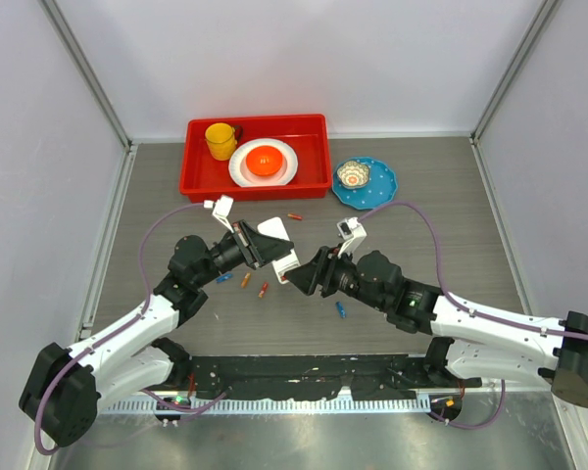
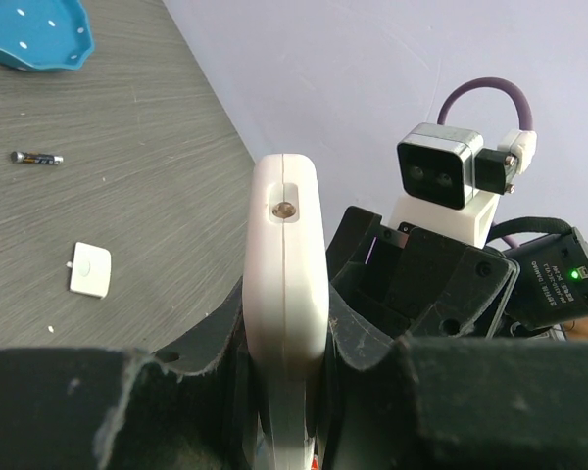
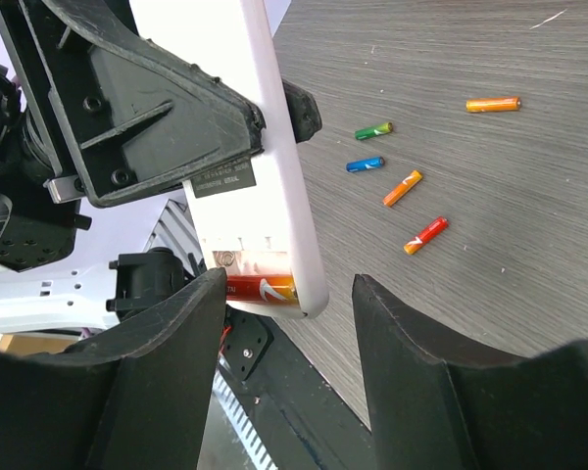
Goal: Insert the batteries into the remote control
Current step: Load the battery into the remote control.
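My left gripper [image 1: 271, 245] is shut on the white remote control [image 1: 279, 247] and holds it above the table, seen edge-on in the left wrist view [image 2: 287, 255]. In the right wrist view the remote [image 3: 260, 127] shows its open battery bay with one orange battery [image 3: 263, 290] lying in it. My right gripper [image 3: 289, 294] is open, its fingers straddling that lower end, the left finger [image 3: 191, 323] next to the battery's end. Loose batteries [image 3: 403, 187] lie on the table beneath, also shown in the top view [image 1: 245, 279].
A small white battery cover [image 2: 89, 268] and a dark battery [image 2: 36, 158] lie on the table. A red tray [image 1: 318, 157] with a yellow cup and a plate stands at the back. A blue plate [image 1: 380, 188] is beside it. One blue battery [image 1: 340, 310] lies under my right arm.
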